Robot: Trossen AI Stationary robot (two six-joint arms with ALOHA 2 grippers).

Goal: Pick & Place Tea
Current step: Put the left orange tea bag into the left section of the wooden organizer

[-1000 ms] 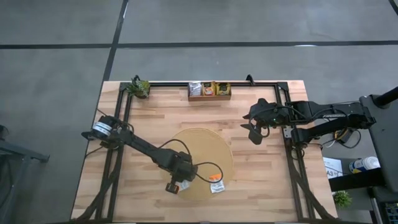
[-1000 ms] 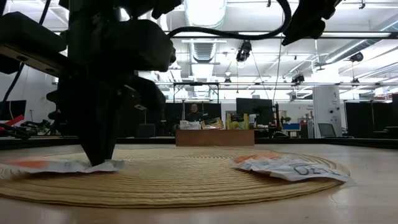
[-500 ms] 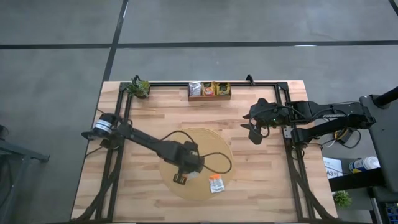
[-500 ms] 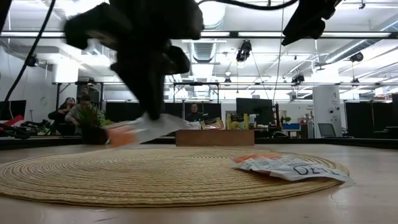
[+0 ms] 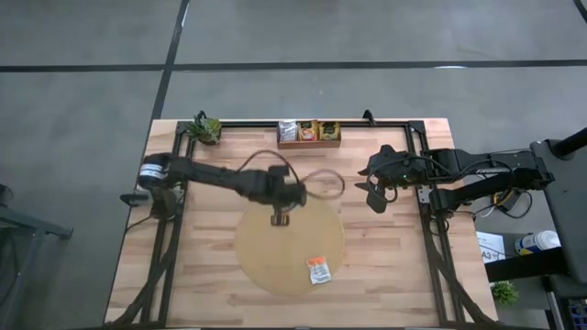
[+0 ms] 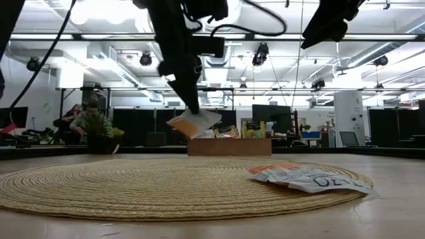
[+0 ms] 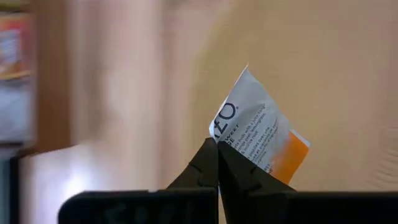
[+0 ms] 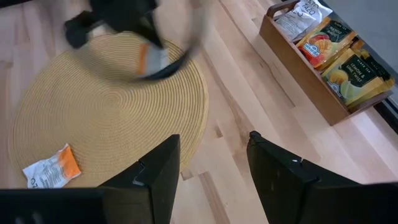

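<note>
Jaws pinched on one corner, the left gripper (image 7: 217,163) carries a white-and-orange paper tea sachet (image 7: 256,138) above the round woven tan mat (image 5: 261,266), toward the brown wooden compartment tray (image 5: 309,141). The sachet looks light and floppy, so an edge grip suits it. The right gripper (image 8: 211,171) waits open near the table's right side.

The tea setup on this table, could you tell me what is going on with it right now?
The left gripper is shut on a tea sachet and holds it in the air over the far part of the round mat. The wooden tray at the far edge holds more sachets. Another sachet lies on the mat. The right gripper waits open, empty, at the right side.
</note>
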